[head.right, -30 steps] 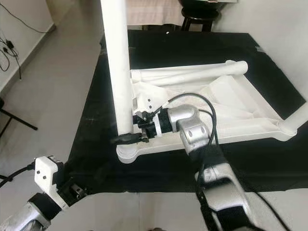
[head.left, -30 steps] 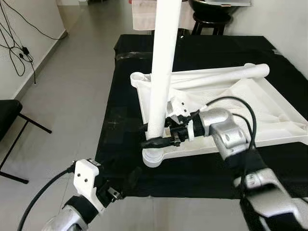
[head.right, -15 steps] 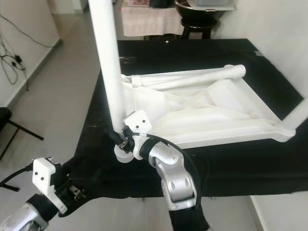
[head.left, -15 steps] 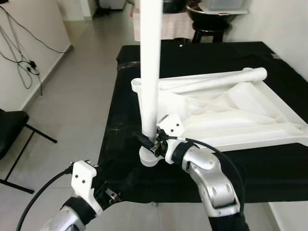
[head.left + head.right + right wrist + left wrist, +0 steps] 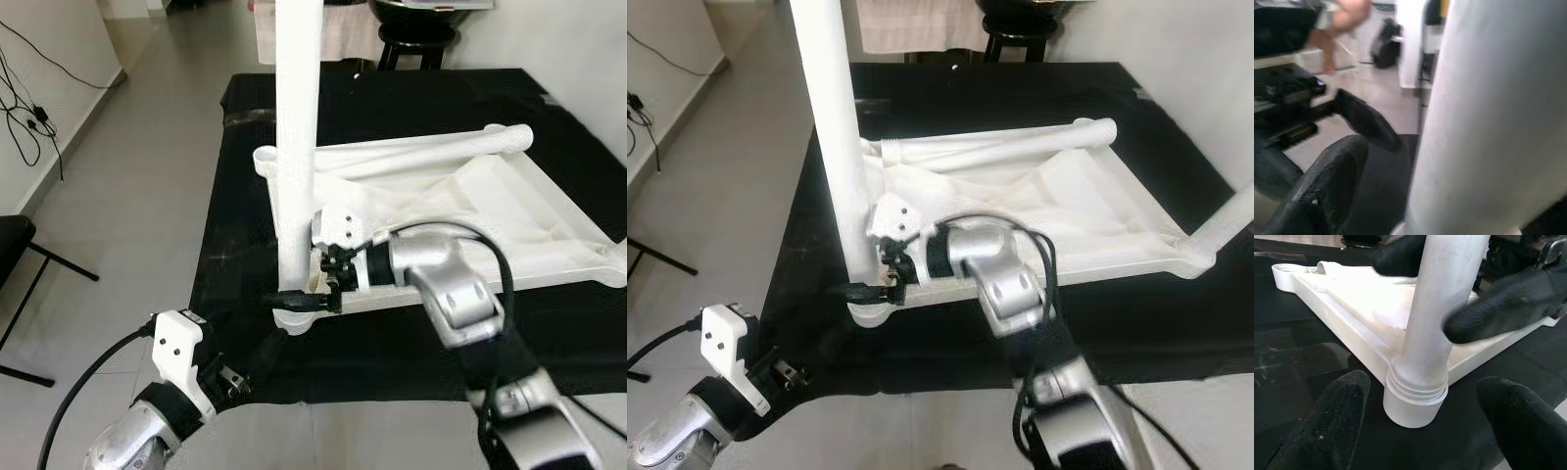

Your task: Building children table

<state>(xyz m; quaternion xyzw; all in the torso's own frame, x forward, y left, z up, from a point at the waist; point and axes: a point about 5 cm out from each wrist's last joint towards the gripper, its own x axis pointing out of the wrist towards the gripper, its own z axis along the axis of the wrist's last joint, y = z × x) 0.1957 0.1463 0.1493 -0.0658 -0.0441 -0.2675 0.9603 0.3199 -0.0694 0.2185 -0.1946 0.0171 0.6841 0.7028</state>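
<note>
The white children's table top (image 5: 470, 211) lies upside down on a black mat (image 5: 392, 98). One white leg (image 5: 296, 147) stands upright in the near-left corner socket (image 5: 294, 318). My right gripper (image 5: 299, 291) is shut on this leg just above the socket, one finger (image 5: 1498, 308) in front of it and one behind. My left gripper (image 5: 1422, 384) hovers low at the mat's near edge, open, with its fingers (image 5: 1337, 421) on either side of the socket and apart from it. A second leg (image 5: 421, 147) lies along the far edge of the top.
Another white leg (image 5: 1225, 230) rises at the top's near-right corner. A black stool (image 5: 416, 39) stands behind the mat. A black chair (image 5: 15, 245) and wall cables (image 5: 29, 98) are to the left, across grey tiled floor (image 5: 147, 196).
My right forearm has swung from below the leg's base round to its right, with the gripper staying at the base. The head view has shifted. The left gripper stays low.
</note>
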